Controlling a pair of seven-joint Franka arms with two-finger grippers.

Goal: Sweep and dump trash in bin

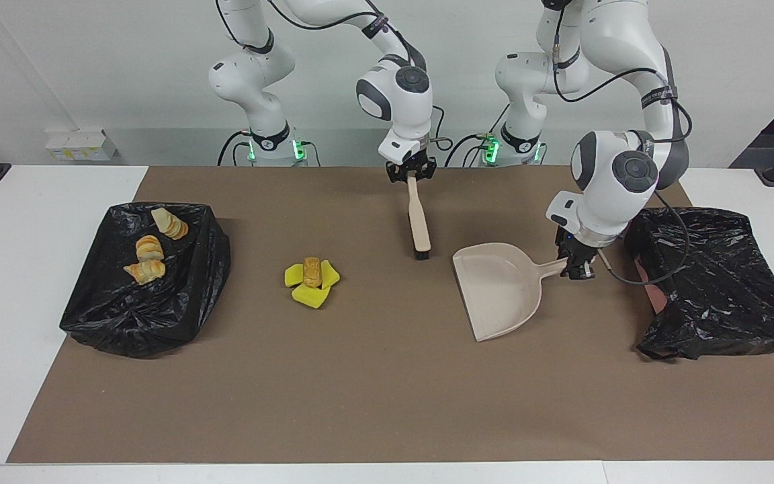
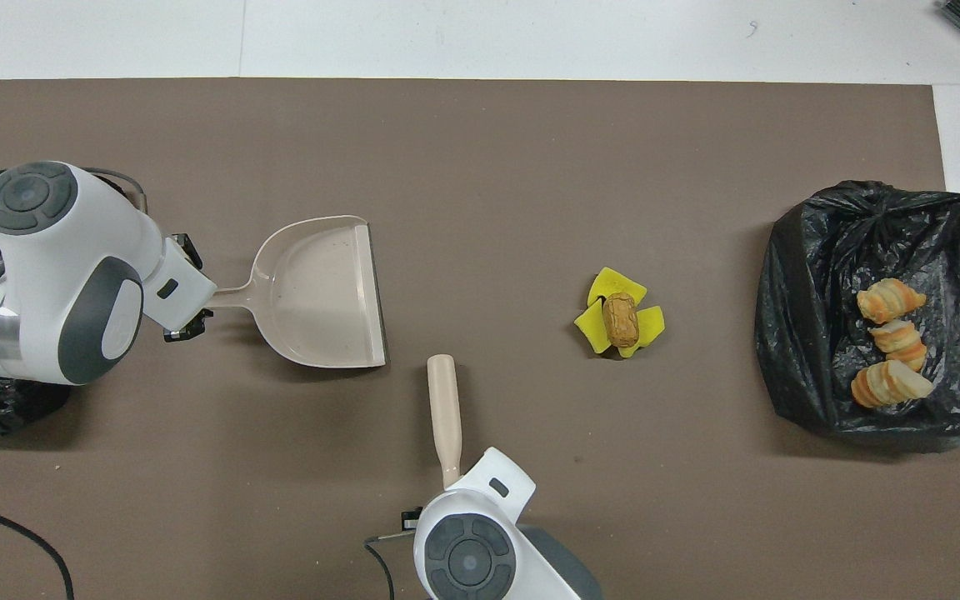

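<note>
Both arms: glossy white shells, dark grey joint caps, black cables clipped along links. Green LEDs at bases. Small black grippers.

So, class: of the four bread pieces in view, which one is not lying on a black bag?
The bread piece sitting on the yellow sponge wedges on the mat; the other three rest on the black bag.

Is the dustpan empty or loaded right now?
Empty. The dustpan shows only its bare beige inside, and the trash lies in a pile on the mat, apart from it toward the right arm's end.
</note>
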